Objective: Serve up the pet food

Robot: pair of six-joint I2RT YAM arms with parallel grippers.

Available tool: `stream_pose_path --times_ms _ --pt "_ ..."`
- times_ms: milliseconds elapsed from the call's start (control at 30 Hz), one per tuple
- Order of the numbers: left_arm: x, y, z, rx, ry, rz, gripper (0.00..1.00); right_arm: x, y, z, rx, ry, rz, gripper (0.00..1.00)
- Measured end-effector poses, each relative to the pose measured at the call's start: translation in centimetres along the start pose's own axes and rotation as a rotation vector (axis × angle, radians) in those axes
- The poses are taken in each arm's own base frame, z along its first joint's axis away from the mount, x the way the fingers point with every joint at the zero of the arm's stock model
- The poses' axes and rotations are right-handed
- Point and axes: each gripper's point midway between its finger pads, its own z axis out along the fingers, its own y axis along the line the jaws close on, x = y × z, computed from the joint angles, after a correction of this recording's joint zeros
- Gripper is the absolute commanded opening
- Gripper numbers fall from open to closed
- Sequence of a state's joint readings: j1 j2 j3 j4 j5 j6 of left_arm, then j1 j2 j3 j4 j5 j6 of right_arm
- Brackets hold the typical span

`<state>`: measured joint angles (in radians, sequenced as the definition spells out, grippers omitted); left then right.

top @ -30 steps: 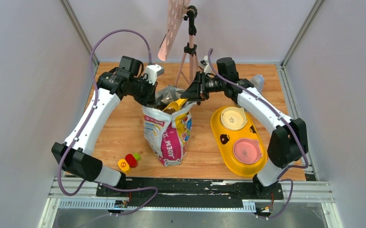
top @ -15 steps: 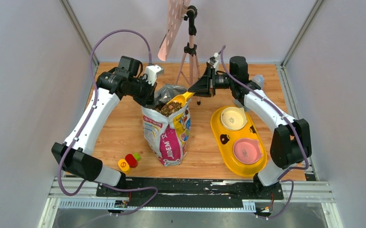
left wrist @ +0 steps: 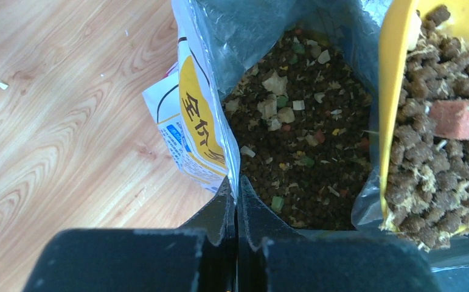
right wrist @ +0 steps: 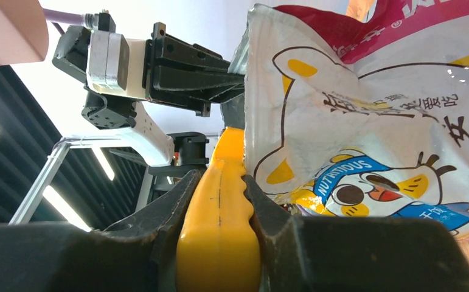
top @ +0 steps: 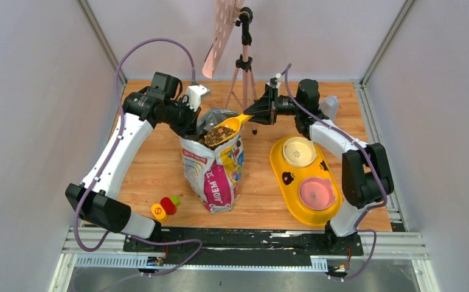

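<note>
A printed pet-food bag (top: 215, 176) stands open in the middle of the table. Dark-brown kibble (left wrist: 298, 158) fills it. My left gripper (left wrist: 236, 188) is shut on the bag's rim (left wrist: 210, 131) and holds the mouth open; it shows in the top view (top: 190, 121) too. My right gripper (right wrist: 219, 201) is shut on the handle of the yellow scoop (right wrist: 219, 243). The scoop (top: 224, 129) hangs over the bag's mouth, heaped with kibble (left wrist: 438, 152) and a pink-red chunk (left wrist: 458, 118).
A yellow double feeder (top: 280, 159) lies right of the bag, with a cream bowl (top: 298, 151) and a pink bowl (top: 316, 193). Small red, yellow and green pieces (top: 165, 206) lie near the left arm's base. A tripod (top: 244, 67) with a pink board stands behind the bag.
My right gripper has lifted the scoop out of the bag, full of kibble, and drawn back to the right. The left gripper has kept its hold on the bag's rim.
</note>
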<state>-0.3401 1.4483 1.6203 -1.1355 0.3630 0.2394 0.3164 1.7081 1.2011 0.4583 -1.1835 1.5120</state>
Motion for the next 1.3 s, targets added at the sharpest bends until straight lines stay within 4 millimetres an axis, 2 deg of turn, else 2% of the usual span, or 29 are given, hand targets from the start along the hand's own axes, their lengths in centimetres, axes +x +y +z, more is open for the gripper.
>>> stream_pose_path --times_ms 300,467,600,967,1167,1300 --pt "0.2 0.2 -0.1 -0.006 0.007 0.037 0.0 -2.4 0.2 -0.9 -0.032 -0.085 -0.023 0.0" --pt "0.2 0.3 -0.2 -0.007 0.01 0.051 0.0 -2.7 -0.8 -0.4 -0.025 -0.069 0.005 0.0" --pt "0.3 0.3 -0.3 -0.007 0.011 0.061 0.0 -3.2 -0.3 -0.9 -0.03 -0.068 -0.004 0.0" --pt "0.7 0.1 -0.8 -0.008 0.008 0.107 0.0 -3.9 0.5 -5.0 -0.044 -0.074 -0.053 0.0" --pt "1.4 0.2 -0.9 -0.019 0.006 0.114 0.0 -4.2 1.5 -8.8 -0.041 -0.144 -0.086 0.0" --pt "1.4 0.2 -0.9 -0.023 0.004 0.115 0.0 -4.4 1.3 -11.2 -0.034 -0.208 -0.094 0.0"
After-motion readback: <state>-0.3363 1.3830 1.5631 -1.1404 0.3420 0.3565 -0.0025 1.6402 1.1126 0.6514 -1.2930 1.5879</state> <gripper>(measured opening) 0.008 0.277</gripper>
